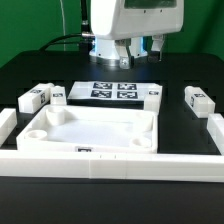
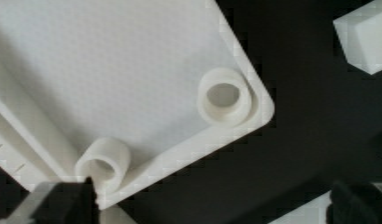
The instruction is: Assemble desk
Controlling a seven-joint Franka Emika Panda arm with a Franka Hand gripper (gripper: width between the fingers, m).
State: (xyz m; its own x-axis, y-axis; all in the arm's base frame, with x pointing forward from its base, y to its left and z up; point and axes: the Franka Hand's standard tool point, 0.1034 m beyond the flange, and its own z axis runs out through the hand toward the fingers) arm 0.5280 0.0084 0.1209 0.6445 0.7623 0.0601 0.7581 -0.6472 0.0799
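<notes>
Exterior view: one desk top (image 1: 95,130), a white tray with a raised rim and round corner sockets, lies flat near the bench's front edge, just behind the front rail (image 1: 110,163). Four short tagged legs (image 1: 36,97) lie apart from it, two toward each side edge. The gripper (image 1: 127,60) hangs above the bare table just right of the tray.

Wrist view: two sockets (image 2: 223,95) show at a tray corner. The fingers (image 2: 60,196) are spread wide and hold nothing.

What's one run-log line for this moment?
jaws: open, empty, raised | desk top: flat, no legs fitted | legs: loose, either side
</notes>
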